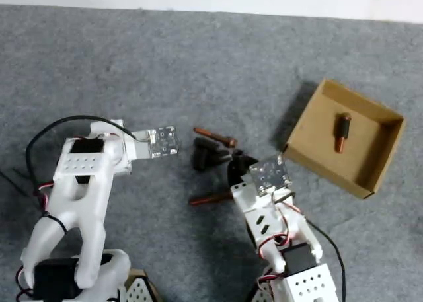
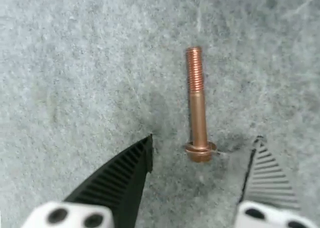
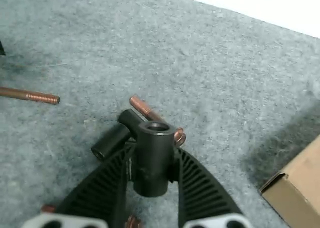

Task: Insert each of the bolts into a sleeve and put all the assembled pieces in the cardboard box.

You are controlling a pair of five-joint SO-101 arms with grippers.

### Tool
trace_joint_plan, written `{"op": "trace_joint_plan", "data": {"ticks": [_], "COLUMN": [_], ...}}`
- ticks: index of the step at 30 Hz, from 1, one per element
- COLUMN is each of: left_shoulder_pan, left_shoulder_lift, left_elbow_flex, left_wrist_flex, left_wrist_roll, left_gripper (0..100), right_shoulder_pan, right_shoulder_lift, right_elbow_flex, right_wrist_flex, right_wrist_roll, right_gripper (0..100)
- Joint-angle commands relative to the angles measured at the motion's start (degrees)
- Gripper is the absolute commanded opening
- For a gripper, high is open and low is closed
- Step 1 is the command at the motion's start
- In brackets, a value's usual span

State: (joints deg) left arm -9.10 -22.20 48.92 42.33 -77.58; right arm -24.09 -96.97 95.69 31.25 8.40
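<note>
While both arms reached out over the grey desk (image 1: 132, 64), the left arm (image 1: 79, 183) lay over its near left part and the right arm (image 1: 281, 236) over its near right. The cardboard box (image 1: 317, 133) sat open at the right, well apart from the loose parts, and one assembled piece (image 1: 342, 133) lay on its floor.

The left gripper (image 2: 204, 138) hung low over the desk. Its fingers (image 2: 125, 173) were spread wide on either side of the flanged head of a bolt (image 2: 196, 101). That bolt lay flat with its thread pointing away from the gripper, and a gap showed between it and each finger.

Near the middle of the desk, the right gripper (image 3: 152, 149) pinched a black sleeve (image 3: 152, 165) between its fingers (image 3: 197, 188), the open bore turned toward the wrist camera. Just beyond it a second sleeve (image 3: 111, 142) lay on its side, close against a second bolt (image 3: 142, 107). A third bolt (image 1: 210, 197) lay just beside the right arm, on its left.
</note>
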Motion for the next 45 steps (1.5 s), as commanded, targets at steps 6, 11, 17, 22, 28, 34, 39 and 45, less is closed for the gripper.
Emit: {"op": "trace_joint_plan", "data": {"ticks": [6, 11, 17, 22, 28, 34, 39, 45], "left_shoulder_pan": [3.38, -0.31, 1.45, 5.67, 4.70, 4.35, 3.12, 3.12], "left_shoulder_lift": [-2.07, -2.15, -2.07, -2.15, -2.07, -1.54, 1.36, 9.54], "left_elbow_flex": [-1.89, -6.73, -12.79, -10.42, -10.15, -7.08, -7.34, -9.63], "left_wrist_flex": [-0.70, 2.81, 9.14, 9.14, 9.41, 10.37, 11.60, 13.01], "left_wrist_roll": [39.82, 73.49, 102.42, 102.24, 119.74, 129.76, 129.85, 129.85], "left_gripper": [29, 29, 29, 29, 29, 29, 29, 29], "right_shoulder_pan": [0.84, 0.84, 0.84, 0.84, 0.84, 0.75, 0.75, 0.75], "right_shoulder_lift": [-0.84, -0.84, -0.84, -0.84, -0.84, -0.84, -0.84, -0.84], "right_elbow_flex": [0.22, 0.22, 0.31, 0.31, 0.31, 0.40, 0.40, 0.40], "right_wrist_flex": [-1.89, -1.89, -1.89, -1.98, -3.38, -3.47, -3.47, -3.47], "right_wrist_roll": [0.53, 0.53, 0.53, 0.53, 1.23, 2.90, 2.90, 3.08], "right_gripper": [0.5, 0.5, 0.5, 0.5, 0.5, 0.5, 0.5, 0.5]}}
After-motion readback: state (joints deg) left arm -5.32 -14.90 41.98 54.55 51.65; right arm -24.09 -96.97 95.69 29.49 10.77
